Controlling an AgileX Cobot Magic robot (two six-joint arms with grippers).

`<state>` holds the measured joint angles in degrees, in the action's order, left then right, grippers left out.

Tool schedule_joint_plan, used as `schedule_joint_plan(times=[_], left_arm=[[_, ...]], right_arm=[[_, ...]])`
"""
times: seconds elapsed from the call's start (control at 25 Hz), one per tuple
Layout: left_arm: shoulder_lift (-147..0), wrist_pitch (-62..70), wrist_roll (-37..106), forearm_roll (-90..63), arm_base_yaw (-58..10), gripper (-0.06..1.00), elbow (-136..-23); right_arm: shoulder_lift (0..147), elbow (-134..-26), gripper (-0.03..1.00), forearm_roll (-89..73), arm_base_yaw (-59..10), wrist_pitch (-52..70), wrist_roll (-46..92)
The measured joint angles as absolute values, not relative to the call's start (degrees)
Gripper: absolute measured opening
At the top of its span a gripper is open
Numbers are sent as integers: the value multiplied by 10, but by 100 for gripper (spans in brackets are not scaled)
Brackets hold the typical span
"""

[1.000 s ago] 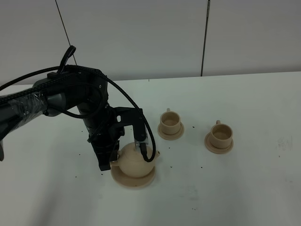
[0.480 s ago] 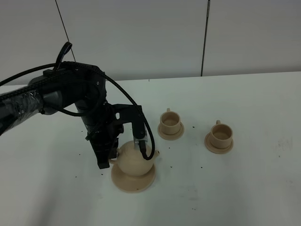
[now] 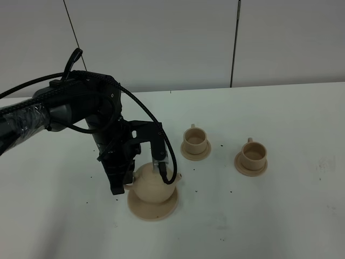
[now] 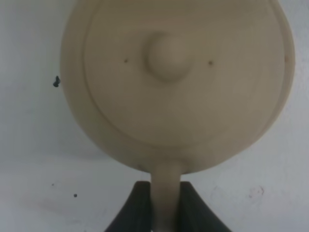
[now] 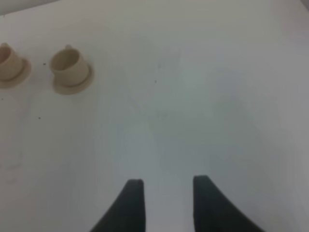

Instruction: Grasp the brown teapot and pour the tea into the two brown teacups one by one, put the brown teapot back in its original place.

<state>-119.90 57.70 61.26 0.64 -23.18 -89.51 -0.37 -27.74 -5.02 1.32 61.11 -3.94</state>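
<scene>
Exterior high view: the teapot [image 3: 154,183] is over the large saucer [image 3: 153,212] at the front left of the table [image 3: 291,216]; whether they touch cannot be told. The left jaws are clamped on its handle [image 4: 166,193]. The nearer cup [image 3: 195,140] and farther cup [image 3: 252,155] stand on small saucers to the right. The right jaws are parted and empty.

Brown teapot [image 4: 178,96] seen from above, knobbed lid central; tool [image 4: 164,189] clamps its handle over the speckled white surface [image 4: 29,169].
</scene>
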Motion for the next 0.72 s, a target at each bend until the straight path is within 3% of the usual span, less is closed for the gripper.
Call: schedule_joint_plan(times=[0.72], left_arm=[[-1174,581,613,4,-232,17,-895]], right_arm=[[-4,-277,24,-50,13,611,-39]])
